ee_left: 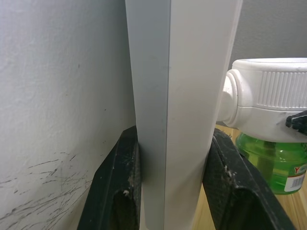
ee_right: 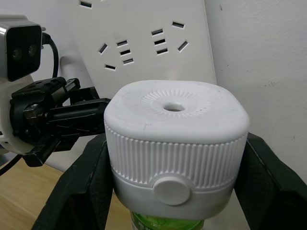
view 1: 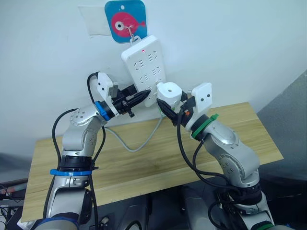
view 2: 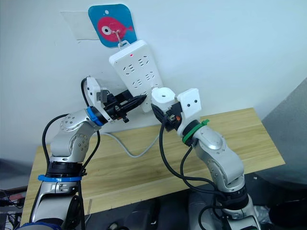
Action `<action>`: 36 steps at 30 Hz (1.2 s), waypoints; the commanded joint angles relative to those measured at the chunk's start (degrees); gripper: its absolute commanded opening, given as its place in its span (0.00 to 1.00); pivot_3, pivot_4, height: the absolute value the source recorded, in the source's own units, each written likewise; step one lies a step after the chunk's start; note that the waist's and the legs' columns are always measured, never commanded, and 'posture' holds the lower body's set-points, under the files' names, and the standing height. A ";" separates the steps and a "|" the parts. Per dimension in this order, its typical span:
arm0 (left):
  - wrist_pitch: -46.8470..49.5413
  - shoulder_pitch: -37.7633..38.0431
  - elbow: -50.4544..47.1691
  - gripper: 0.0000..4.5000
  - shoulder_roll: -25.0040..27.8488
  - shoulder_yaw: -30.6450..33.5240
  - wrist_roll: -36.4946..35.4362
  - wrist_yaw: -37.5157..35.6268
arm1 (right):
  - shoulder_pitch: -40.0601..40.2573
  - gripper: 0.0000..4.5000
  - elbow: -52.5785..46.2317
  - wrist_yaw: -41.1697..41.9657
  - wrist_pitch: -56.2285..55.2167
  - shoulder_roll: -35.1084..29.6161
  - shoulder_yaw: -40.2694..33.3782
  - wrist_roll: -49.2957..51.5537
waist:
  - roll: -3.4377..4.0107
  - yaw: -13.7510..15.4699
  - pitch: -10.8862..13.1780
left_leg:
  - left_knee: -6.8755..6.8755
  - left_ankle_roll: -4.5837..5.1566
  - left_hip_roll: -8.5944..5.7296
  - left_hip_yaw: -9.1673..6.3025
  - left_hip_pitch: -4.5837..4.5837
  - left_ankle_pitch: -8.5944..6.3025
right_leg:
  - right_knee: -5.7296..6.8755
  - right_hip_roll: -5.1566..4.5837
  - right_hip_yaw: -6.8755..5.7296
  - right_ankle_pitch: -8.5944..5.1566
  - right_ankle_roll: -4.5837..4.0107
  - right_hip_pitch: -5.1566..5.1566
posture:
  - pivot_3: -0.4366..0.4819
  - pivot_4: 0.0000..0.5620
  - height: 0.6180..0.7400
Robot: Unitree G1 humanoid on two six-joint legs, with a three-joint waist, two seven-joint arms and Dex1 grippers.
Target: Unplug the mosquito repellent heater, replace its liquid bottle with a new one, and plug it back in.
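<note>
From the right wrist, the small white rounded plastic mosquito repellent heater [ee_right: 175,148] sits clamped between the right gripper [ee_right: 175,187]'s two black fingers, its round vent hole facing up and a green liquid bottle [ee_right: 165,224] just visible beneath it, so its long axis runs upright. The left wrist view alone shows the left gripper [ee_left: 170,184] pinching the edge of the long white plastic power strip [ee_left: 182,96], the heater at its 3 o'clock. From the head, the strip hangs tilted on the white wall [view 1: 230,43] beyond a light wooden table [view 1: 240,129], with the heater at its lower end, about 5 o'clock.
</note>
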 commanded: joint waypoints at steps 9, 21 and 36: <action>0.76 0.00 -1.53 0.29 0.44 -1.31 0.29 -1.16 | -1.81 0.66 2.90 2.46 -6.12 0.59 0.99 -2.40 | 0.00 -0.03 0.00 | 0.00 0.00 0.00 0.01 0.01 0.00 | 0.01 0.00 0.00 0.00 0.00 0.00 | 0.34 0.50 1.00; 1.31 0.52 -2.39 0.29 0.47 -1.51 -0.62 -2.41 | -3.85 0.66 8.13 3.28 -9.38 3.26 0.79 -4.00 | 0.00 -0.30 0.00 | 0.00 0.00 0.02 0.02 0.05 0.00 | 0.08 0.01 0.02 0.00 0.00 0.00 | 0.33 0.49 1.00; 2.92 1.81 -4.99 0.29 1.01 -1.16 -1.62 -3.40 | -8.70 0.66 13.81 3.78 -11.73 4.36 1.18 -7.53 | 0.01 -0.82 -0.09 | 0.01 -0.04 0.03 0.09 0.18 0.03 | 0.29 0.03 0.09 0.02 -0.03 -0.01 | 0.36 0.45 1.00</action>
